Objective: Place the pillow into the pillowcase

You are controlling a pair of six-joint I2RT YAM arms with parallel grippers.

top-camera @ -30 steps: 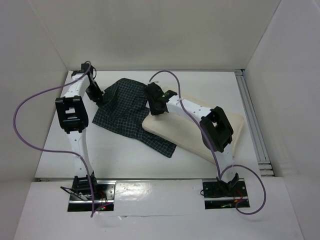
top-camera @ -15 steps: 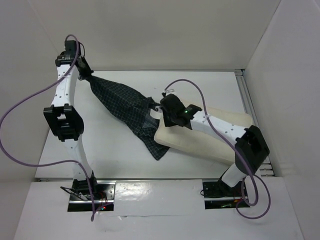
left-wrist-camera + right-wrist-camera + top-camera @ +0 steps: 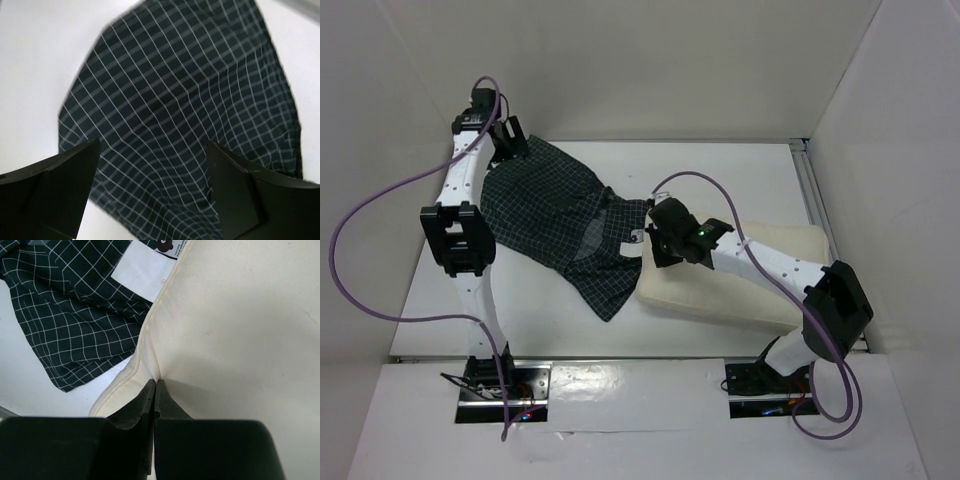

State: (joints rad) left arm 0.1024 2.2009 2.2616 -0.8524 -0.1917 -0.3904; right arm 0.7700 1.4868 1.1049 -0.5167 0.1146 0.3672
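Top external view shows us the pillow (image 3: 705,298) lying bare on the bench (image 3: 740,170), with none of it inside the pillowcase (image 3: 550,210) yet. The pillowcase lies spread out to the left of the pillow. Its edge with the small white tag (image 3: 635,237) touches the pillow's left end. We cannot tell where its opening is, or if it is open at all.

The right fingers (image 3: 153,397) are pressed together and pinch a bit of the pillow's soft edge near that left end. The left fingers (image 3: 510,143) are spread wide over the corner of the pillowcase that is farthest from the pillow, and they hold nothing.

So we think the job is only at its start. The opening must be found and held wide. Then the pillow's end must go in, and the cloth must be pulled along until the whole pillow is covered.
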